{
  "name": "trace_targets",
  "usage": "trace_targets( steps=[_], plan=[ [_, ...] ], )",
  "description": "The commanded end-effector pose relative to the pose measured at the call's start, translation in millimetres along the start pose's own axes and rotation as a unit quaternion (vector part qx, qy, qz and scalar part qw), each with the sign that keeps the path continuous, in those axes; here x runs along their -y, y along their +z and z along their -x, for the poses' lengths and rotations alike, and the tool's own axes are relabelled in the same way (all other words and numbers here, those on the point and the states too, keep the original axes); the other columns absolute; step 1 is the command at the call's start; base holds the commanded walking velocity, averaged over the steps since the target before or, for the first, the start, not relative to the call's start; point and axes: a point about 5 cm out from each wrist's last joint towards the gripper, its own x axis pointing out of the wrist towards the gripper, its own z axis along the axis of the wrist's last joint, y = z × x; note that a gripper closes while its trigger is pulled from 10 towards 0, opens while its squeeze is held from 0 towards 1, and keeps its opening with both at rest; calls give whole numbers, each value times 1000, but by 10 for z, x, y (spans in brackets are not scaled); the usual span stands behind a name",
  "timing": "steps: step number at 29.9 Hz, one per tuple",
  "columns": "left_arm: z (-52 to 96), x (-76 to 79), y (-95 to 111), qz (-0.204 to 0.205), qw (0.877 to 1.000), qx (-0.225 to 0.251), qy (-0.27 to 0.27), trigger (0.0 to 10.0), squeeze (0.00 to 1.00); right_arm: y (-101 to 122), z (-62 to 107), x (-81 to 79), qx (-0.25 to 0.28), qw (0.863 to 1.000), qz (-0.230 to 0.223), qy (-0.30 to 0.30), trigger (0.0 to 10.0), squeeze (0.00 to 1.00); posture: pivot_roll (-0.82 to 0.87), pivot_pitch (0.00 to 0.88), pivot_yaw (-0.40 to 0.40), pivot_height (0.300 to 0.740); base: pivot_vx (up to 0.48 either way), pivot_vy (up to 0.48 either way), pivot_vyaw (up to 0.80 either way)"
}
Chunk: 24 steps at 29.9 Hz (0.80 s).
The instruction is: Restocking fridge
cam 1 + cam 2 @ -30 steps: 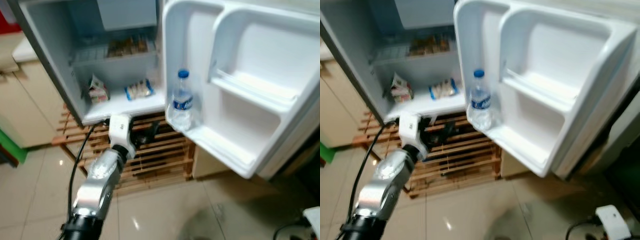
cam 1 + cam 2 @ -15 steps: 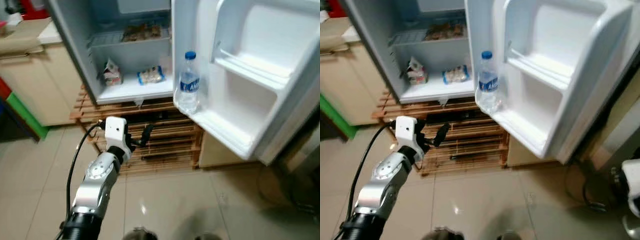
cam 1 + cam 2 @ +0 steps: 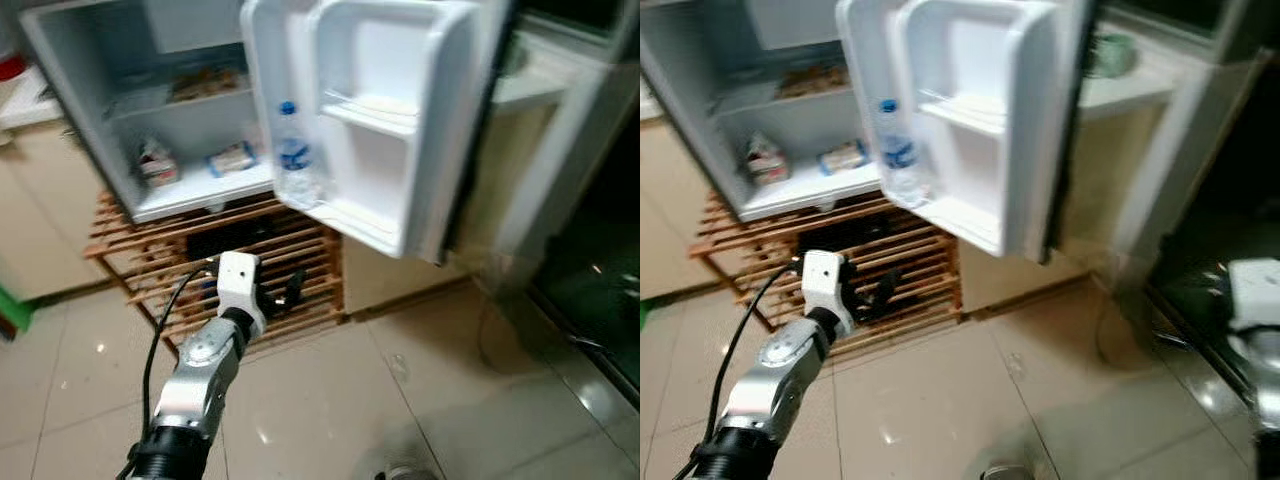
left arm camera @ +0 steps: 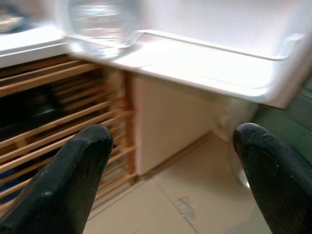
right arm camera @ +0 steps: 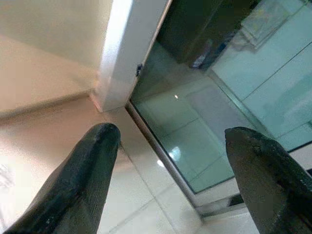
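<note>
A small fridge stands open on a wooden slat rack. A water bottle with a blue cap stands upright in the lower shelf of the white door; its base also appears in the left wrist view. Inside, on the fridge floor, are a small carton and a flat packet, with more food on the wire shelf. My left gripper is held out low in front of the rack, below the door, open and empty. My right gripper is open and empty above the floor.
Beige tiled floor lies before the fridge. To the right are a pale cabinet and a counter with a green bowl. A dark glass pane with a metal frame stands at the far right. A black cable trails along my left arm.
The camera has swung to the right, so the fridge sits further left in view and the glass pane has come in. My left gripper stays open and empty below the door.
</note>
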Motion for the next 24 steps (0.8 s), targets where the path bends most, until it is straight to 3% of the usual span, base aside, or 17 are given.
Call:
trace_targets(
  steps=[1,5,10,13,21,24],
  plan=[
    [-10,-30,-6,-6,1000,-3,9,10000,0,277,-35,-71,45,999,-2,0,10000,0,-260,0,92,740,0,0,0],
    [-32,-8,7,-5,1000,3,8,10000,0,502,-163,-243,68,998,-7,7,10000,0,-251,0,89,740,0,0,0],
    [-32,-16,18,-5,1000,7,11,10000,0,651,-245,-323,78,997,-6,5,10000,0,-227,0,70,740,0,0,0],
    [-4,-52,-8,2,1000,8,26,10000,0,926,-327,-479,100,995,-19,21,10000,0,-189,0,42,740,0,0,0],
    [73,-150,-211,32,997,-47,51,10000,0,1185,-367,-596,120,991,-40,37,10000,0,-155,0,23,740,0,0,0],
    [105,-205,-360,25,993,-90,66,10000,0,1388,-360,-745,142,987,-55,62,10000,0,-142,0,13,740,0,0,0]
  ],
)
